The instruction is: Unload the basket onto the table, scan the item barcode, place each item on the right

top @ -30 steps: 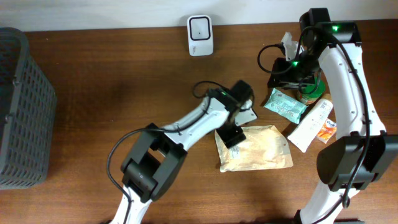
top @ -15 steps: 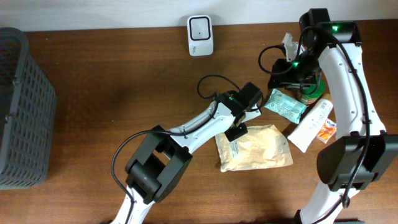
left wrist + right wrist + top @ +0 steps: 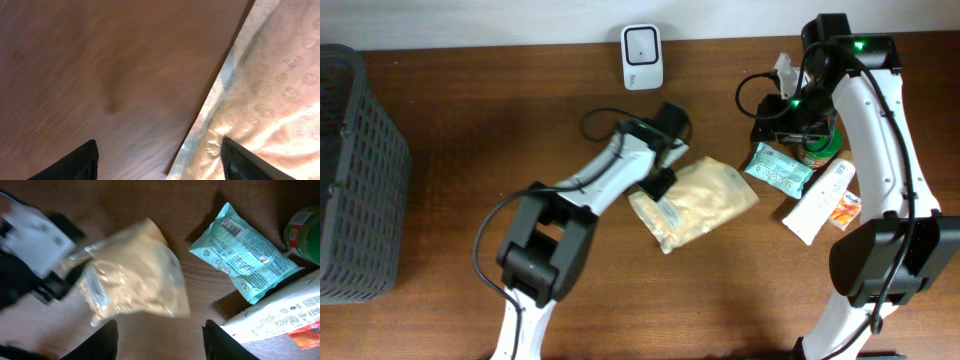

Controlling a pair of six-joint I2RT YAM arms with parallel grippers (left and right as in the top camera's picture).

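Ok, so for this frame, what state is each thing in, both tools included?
beige pouch, lying skewed on the table, one edge between the left tool's jaws
left tool, open, not closed on the pouch
right tool, open, empty, over the table
teal packet, flat, barcode up
white tube, lying flat
green can, partly hidden by the right arm
scanner, at the back edge, untouched
grey basket, contents not visible

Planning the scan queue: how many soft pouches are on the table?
2. Beige pouch mid-table; teal packet to its right, near the green can. The right arm may hide more.
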